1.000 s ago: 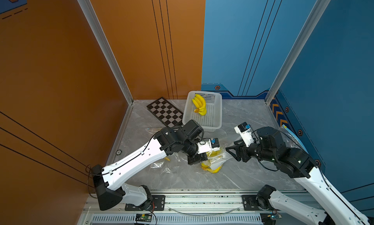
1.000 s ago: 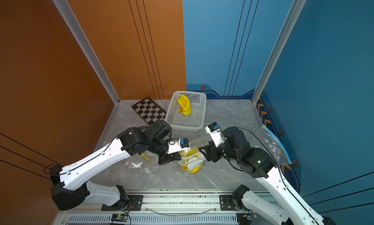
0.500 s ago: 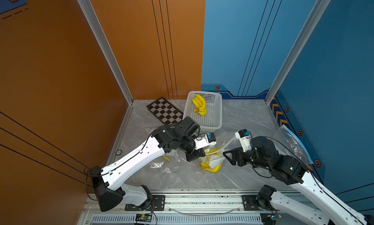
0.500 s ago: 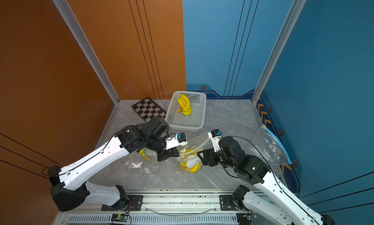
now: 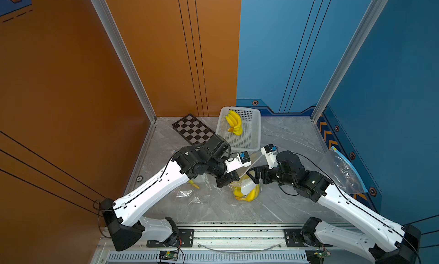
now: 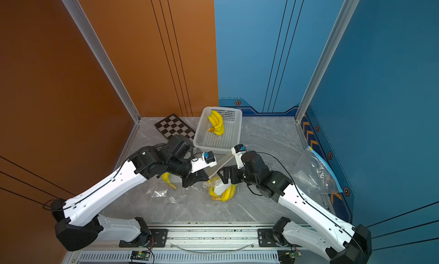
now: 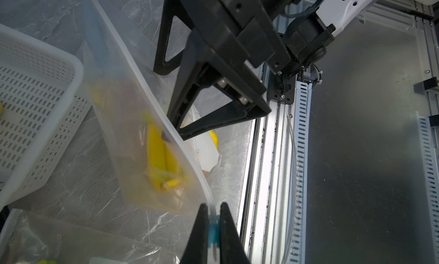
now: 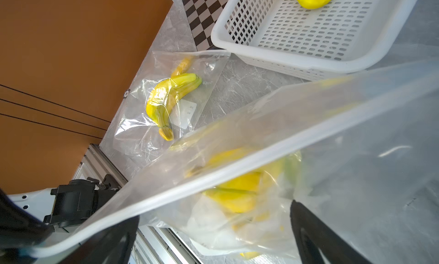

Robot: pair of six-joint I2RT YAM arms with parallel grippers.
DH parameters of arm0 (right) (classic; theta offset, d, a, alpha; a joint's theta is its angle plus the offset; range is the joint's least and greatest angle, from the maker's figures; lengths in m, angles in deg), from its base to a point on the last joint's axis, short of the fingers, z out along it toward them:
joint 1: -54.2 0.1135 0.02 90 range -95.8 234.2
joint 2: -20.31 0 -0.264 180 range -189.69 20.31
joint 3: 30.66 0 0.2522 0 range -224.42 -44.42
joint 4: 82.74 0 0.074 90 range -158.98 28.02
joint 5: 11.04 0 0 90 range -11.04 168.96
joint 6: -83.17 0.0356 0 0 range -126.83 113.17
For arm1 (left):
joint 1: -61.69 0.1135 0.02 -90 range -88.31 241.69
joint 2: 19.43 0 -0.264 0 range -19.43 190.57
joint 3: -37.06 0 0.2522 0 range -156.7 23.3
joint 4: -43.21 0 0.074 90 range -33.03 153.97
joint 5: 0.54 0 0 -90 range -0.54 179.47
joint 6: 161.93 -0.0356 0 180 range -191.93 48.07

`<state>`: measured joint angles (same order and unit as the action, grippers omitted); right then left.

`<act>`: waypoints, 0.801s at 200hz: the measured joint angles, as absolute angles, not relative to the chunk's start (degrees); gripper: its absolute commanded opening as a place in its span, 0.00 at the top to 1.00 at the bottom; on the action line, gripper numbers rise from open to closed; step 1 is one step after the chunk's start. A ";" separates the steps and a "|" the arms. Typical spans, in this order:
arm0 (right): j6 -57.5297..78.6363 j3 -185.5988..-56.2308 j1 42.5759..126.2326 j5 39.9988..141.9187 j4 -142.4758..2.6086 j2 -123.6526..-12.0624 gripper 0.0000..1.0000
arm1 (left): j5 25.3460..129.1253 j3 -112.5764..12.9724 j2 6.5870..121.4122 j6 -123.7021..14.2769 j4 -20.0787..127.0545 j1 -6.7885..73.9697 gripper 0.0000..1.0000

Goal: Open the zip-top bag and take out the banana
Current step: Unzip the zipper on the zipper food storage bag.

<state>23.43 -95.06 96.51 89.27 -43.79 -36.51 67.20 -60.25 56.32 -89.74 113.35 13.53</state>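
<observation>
Working the zip open; nothing taken out yet.

On the grey table point(image 5: 285, 137), in front of the white basket point(image 5: 249, 141): zip-top bag point(image 7: 133, 122) held up by its rim, banana point(image 7: 154, 151) inside, hanging low near the tabletop. Left gripper point(image 7: 213, 207) pinched tight on the blue slider point(image 7: 213, 232) at one end of the zip strip; right gripper point(image 5: 256, 176) spread wide astride the rim, clasping nothing. Looks like the unzipping step. Next, probably: close the right jaws on the rim as an anchor, draw the slider along the strip, only then reach in for the fruit. On a second bag point(image 8: 142, 137) lying nearby, faint print beginning "AUH", remainder unclear; small white label point(image 8: 184, 119) there, too small to read.
</observation>
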 measured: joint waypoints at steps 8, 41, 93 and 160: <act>23.43 -95.01 96.44 89.27 -43.75 -36.47 0.01 | 67.23 -60.29 56.21 -89.39 113.33 13.72 1.00; 23.45 -94.47 95.74 89.18 -43.46 -35.92 0.01 | 66.96 -60.29 56.14 -88.07 113.33 14.21 0.69; 23.45 -91.71 91.63 89.44 -41.93 -28.88 0.03 | 65.37 -62.93 53.32 -78.15 108.72 28.43 0.02; 24.26 -87.38 88.16 94.20 -43.14 -27.35 0.00 | 58.59 -63.74 68.73 -62.52 100.21 31.80 0.02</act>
<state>24.26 -87.38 88.16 94.20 -43.14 -27.35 58.59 -63.74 68.73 -62.52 100.21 31.80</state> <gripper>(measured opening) 0.993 0.981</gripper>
